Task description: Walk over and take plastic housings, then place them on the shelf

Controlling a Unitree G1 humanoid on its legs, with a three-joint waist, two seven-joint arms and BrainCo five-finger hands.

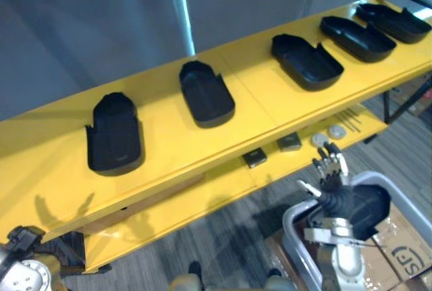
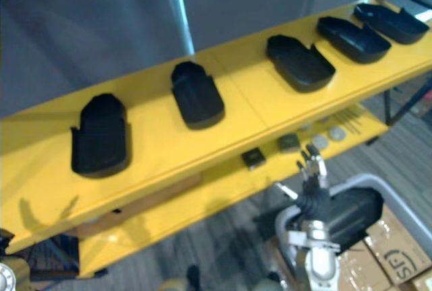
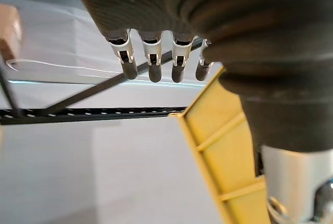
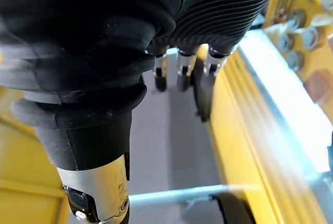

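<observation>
Several black plastic housings lie in a row on the top board of the yellow shelf [image 1: 169, 146]: one at the left [image 1: 115, 136], one beside it [image 1: 206, 94], one in the middle [image 1: 306, 61], and two more [image 1: 356, 38] at the far right end. My right hand [image 1: 331, 173] hangs in front of the lower board with straight fingers [image 4: 182, 73] and nothing in it. It is above a grey bin [image 1: 293, 227] that holds another black housing [image 2: 351, 213]. My left hand's fingers [image 3: 151, 60] are straight and hold nothing, next to the yellow shelf's edge [image 3: 218, 151].
The lower board [image 1: 202, 193] carries two small dark blocks [image 1: 255, 158] and some round discs [image 1: 329, 134]. Cardboard boxes [image 1: 405, 250] lie inside the bin. A dark frame leg [image 1: 386, 109] stands at the shelf's right end.
</observation>
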